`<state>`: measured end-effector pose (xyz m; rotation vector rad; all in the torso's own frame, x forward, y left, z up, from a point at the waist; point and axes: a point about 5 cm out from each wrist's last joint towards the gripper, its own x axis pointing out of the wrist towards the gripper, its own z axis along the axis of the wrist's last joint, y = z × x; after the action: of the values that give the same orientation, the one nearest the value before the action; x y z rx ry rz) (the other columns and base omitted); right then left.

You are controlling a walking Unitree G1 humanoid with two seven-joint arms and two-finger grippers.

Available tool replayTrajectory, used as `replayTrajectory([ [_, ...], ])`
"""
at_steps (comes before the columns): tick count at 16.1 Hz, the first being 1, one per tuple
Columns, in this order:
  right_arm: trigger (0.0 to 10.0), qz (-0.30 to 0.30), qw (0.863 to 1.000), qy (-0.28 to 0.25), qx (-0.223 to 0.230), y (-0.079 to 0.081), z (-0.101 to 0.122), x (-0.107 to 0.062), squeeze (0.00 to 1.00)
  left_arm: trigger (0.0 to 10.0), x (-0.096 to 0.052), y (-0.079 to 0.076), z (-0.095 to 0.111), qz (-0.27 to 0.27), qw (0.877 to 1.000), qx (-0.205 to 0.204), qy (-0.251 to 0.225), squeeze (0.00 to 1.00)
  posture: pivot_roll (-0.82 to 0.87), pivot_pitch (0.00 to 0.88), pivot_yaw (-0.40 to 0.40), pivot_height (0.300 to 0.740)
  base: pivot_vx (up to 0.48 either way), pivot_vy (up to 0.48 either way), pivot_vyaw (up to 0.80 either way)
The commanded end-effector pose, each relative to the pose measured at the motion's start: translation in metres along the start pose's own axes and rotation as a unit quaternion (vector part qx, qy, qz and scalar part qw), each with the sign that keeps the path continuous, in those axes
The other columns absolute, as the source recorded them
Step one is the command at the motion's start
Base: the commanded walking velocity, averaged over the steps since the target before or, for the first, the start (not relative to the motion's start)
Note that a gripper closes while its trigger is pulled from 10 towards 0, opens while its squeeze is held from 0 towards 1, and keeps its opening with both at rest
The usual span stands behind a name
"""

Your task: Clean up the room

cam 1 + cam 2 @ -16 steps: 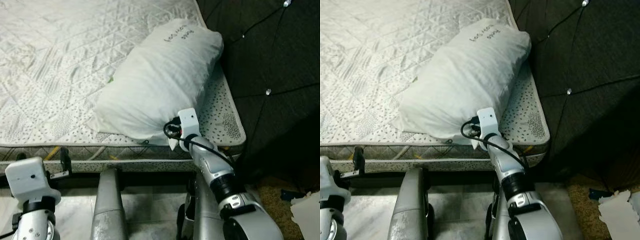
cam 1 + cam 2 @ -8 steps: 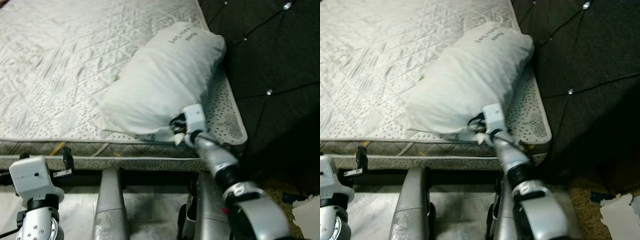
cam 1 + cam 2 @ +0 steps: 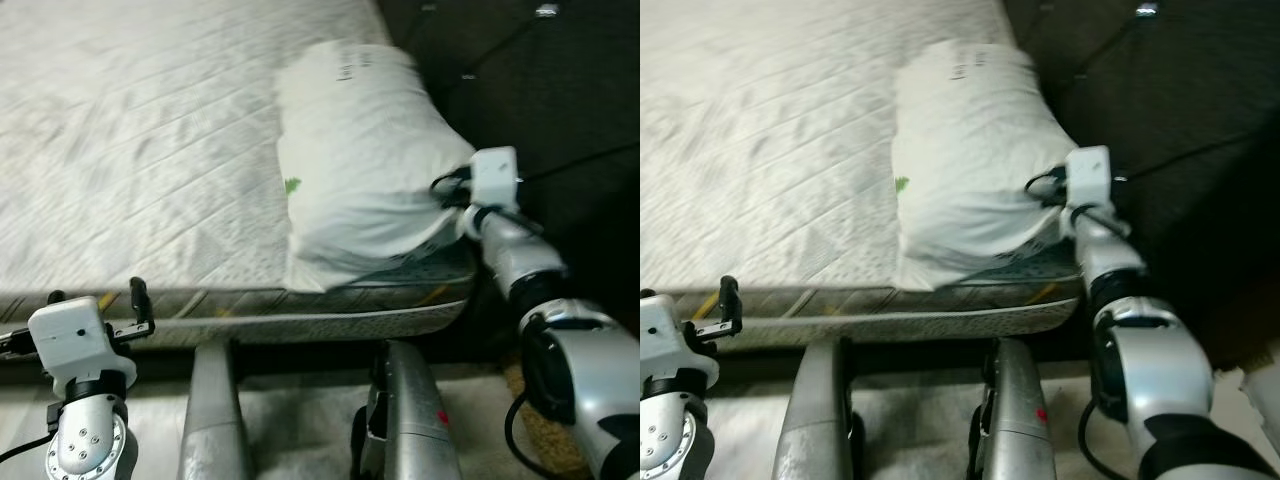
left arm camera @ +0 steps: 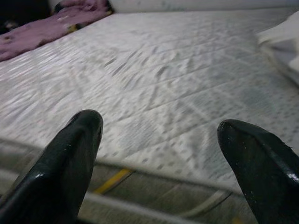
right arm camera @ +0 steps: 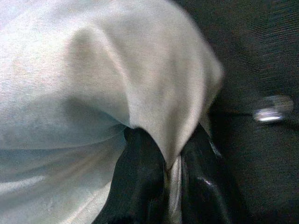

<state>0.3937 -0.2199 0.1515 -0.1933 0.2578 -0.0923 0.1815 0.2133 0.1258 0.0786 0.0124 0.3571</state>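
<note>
Behind pillow (image 3: 360, 170), right end effector (image 5: 170, 186) half-hidden

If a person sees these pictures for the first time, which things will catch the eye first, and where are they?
First comes the big white pillow at the right edge of the bare quilted mattress, next to the dark tufted headboard. The right hand is shut on a fold of the pillow's cover at its near corner. The left hand is open and empty, low at the mattress's near edge, with a purple cloth far across the bed.
</note>
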Motion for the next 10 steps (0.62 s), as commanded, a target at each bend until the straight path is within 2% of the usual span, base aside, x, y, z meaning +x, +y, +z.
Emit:
replayTrajectory([
  [1,0.0,-0.027,0.998,-0.061,0.009,-0.012,0.033,0.001,0.00,10.0,0.001,-0.001,-0.004,-0.001,1.000,0.007,0.004,0.00,0.11,0.013,-0.041,0.546,0.000,0.000,0.00],
  [3,0.0,-0.048,0.996,-0.070,0.017,-0.024,0.036,0.000,0.00,10.0,0.008,-0.003,0.000,-0.009,1.000,0.009,-0.005,0.00,0.10,0.000,-0.032,0.546,0.000,0.000,0.00],
  [4,0.0,-0.040,0.997,-0.056,0.017,-0.022,0.026,0.000,0.00,10.0,0.014,-0.002,0.001,-0.009,1.000,0.010,-0.010,0.00,0.10,0.000,-0.032,0.546,0.000,0.000,0.00],
  [5,0.0,-0.028,0.998,-0.048,0.010,-0.017,0.018,0.000,0.00,10.0,0.015,-0.002,0.001,-0.009,1.000,0.010,-0.012,0.00,0.09,0.000,-0.028,0.546,0.000,0.000,0.00],
  [6,0.0,-0.002,1.000,-0.030,0.004,-0.004,-0.002,-0.001,0.00,10.0,0.015,-0.005,0.000,-0.014,1.000,0.009,-0.011,0.00,0.09,0.000,-0.026,0.546,0.000,0.000,0.00],
  [8,0.0,0.030,1.000,-0.009,0.001,0.012,-0.026,-0.005,0.00,10.0,0.014,-0.007,-0.001,-0.019,1.000,0.008,-0.008,0.00,0.09,0.006,-0.025,0.546,0.000,0.000,0.00],
  [10,0.0,0.046,0.999,0.000,0.002,0.021,-0.040,-0.009,0.00,10.0,0.013,-0.006,-0.003,-0.018,1.000,0.008,-0.004,0.00,0.09,0.016,-0.025,0.546,0.000,0.000,0.00],
])
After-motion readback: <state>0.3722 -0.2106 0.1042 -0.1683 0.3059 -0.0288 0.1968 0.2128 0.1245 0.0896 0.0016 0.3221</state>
